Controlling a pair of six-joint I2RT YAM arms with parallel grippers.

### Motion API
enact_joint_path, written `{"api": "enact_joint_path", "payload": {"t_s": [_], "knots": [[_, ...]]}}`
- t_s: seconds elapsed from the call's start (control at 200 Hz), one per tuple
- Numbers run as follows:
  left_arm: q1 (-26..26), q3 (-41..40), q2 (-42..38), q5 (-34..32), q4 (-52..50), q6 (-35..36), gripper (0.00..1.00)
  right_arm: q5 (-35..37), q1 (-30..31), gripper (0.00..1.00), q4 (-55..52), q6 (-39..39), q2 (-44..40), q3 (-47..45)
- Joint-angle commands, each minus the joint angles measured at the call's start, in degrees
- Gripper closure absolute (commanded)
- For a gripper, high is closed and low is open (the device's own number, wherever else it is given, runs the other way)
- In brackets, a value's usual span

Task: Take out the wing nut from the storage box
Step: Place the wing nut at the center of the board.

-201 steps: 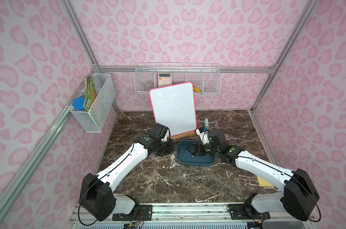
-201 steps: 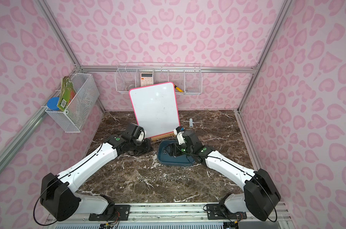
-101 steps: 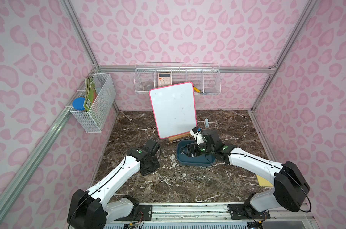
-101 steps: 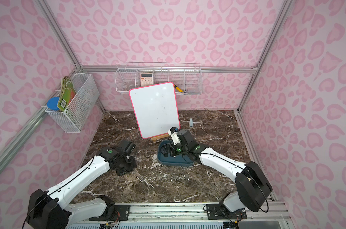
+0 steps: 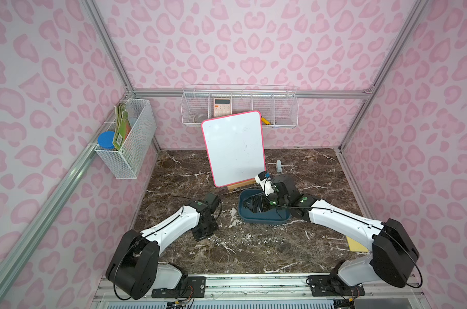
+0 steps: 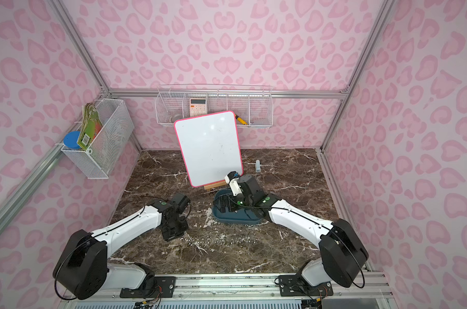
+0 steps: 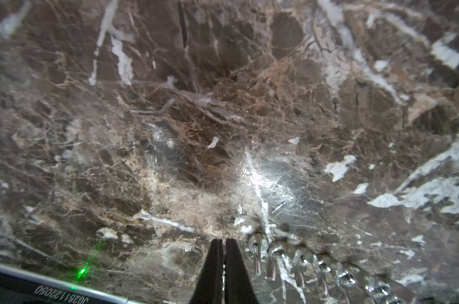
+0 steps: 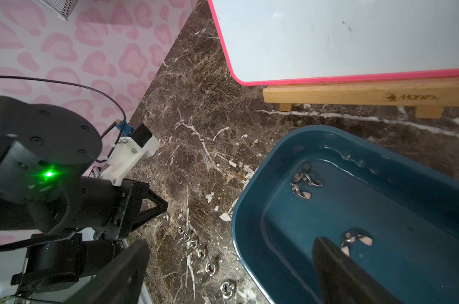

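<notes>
This looks like a robot test cell in a lab. Aluminium framing (image 5: pixel 334 94) boxes in pink-patterned wall panels (image 5: pixel 253 40). A left arm (image 5: pixel 168 227) and a right arm (image 5: pixel 342 222) stand bolted to a metal rail (image 5: pixel 253 281) along the marble-look tabletop (image 5: pixel 307 171), and white wire baskets (image 5: pixel 128 139) hang on the walls.

Top views overlook everything; wrist views sit close above the tabletop (image 7: pixel 223 105).
</notes>
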Motion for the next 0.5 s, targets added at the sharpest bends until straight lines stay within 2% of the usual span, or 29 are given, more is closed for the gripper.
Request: {"api": "enact_joint_path", "payload": {"t_s": [0.0,0.195,0.225,0.29,0.35,0.495], "knots": [[0.1,-0.6,1.8,1.0,2.0,0.9,1.0,1.2,0.1,0.01,-0.3,-0.3,-0.5,0.0],[0.0,-1.0,3.7,1.4,2.8,0.9,1.0,1.9,0.1,0.01,-0.7,-0.4,-0.8,0.0],[0.1,-0.9,3.7,1.4,2.7,0.9,0.92,1.9,0.1,0.01,-0.7,-0.5,-0.7,0.1],[0.1,-0.6,3.6,1.3,2.1,0.9,0.83,2.3,0.1,0.01,-0.9,-0.6,-0.7,0.2],[0.1,-0.2,3.2,1.0,1.4,1.0,0.71,2.6,0.1,0.01,-1.1,-0.8,-0.7,0.1],[0.1,2.4,2.0,0.6,-1.0,2.1,0.64,4.2,0.0,0.01,-1.9,-0.8,-0.3,0.3]]}}
